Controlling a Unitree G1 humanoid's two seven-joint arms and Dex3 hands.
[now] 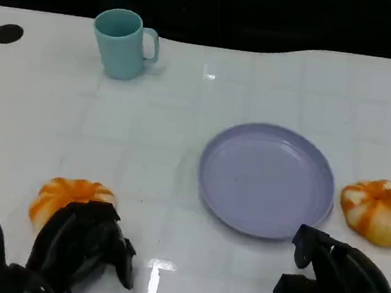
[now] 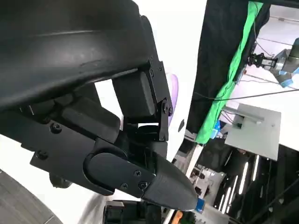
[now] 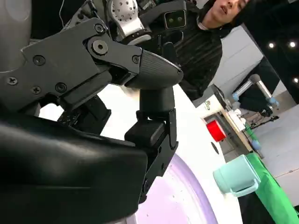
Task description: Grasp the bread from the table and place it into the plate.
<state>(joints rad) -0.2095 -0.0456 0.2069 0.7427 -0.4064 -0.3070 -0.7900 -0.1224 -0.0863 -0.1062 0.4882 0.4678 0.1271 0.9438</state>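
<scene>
Glossy white table [image 1: 56,130], dark room behind.
Lavender plate [image 1: 267,179] flanked by two breads; left hand [image 1: 81,247] and right hand [image 1: 335,283] curled, holding nothing.

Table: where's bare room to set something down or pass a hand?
The widest bare stretch of table runs between the mug and the left bun, left of the plate. The plate is bare too. It's crowded at the near edge: left hand at that bun; right hand between plate and right bun.
</scene>
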